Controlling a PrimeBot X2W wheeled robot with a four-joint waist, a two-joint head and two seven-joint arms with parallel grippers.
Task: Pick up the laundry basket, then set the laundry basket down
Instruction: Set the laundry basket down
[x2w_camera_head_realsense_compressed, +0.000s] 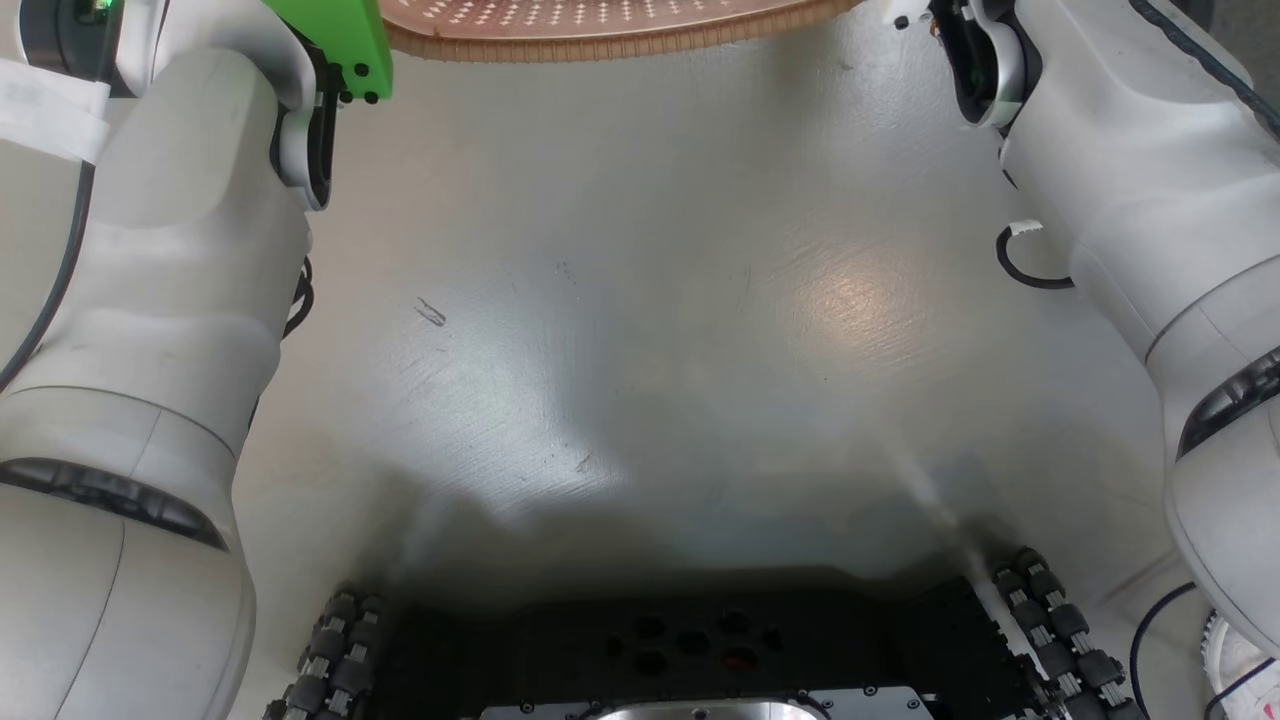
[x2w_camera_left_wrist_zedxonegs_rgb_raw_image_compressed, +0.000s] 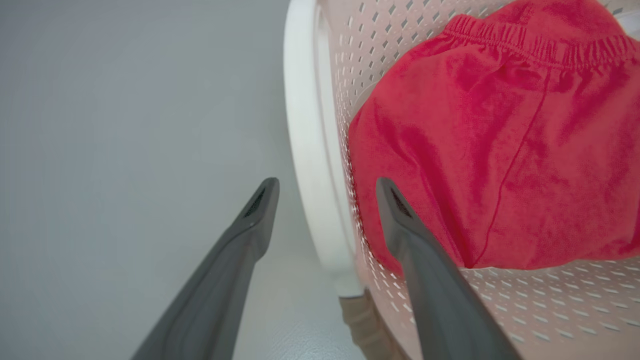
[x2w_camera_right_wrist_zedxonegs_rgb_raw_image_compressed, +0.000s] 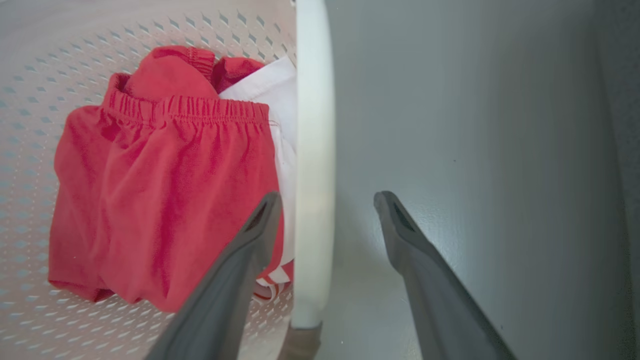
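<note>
Left gripper (x2w_camera_left_wrist_zedxonegs_rgb_raw_image_compressed: 327, 184): fingers spread apart, straddling the white handle (x2w_camera_left_wrist_zedxonegs_rgb_raw_image_compressed: 306, 150) of the laundry basket (x2w_camera_left_wrist_zedxonegs_rgb_raw_image_compressed: 525, 300), one finger outside over the grey floor (x2w_camera_left_wrist_zedxonegs_rgb_raw_image_compressed: 125, 150), the other inside above a red garment (x2w_camera_left_wrist_zedxonegs_rgb_raw_image_compressed: 500, 150). Right gripper (x2w_camera_right_wrist_zedxonegs_rgb_raw_image_compressed: 328, 197): likewise spread, straddling the opposite white handle (x2w_camera_right_wrist_zedxonegs_rgb_raw_image_compressed: 312, 125), not clamped. Contents: red garment with elastic waistband, white cloth (x2w_camera_right_wrist_zedxonegs_rgb_raw_image_compressed: 272, 90) beside it. Basket's brown rim (x2w_camera_head_realsense_compressed: 600, 45) at the head view's top edge, between both forearms, ahead of the black wheeled base (x2w_camera_head_realsense_compressed: 680, 640).
</note>
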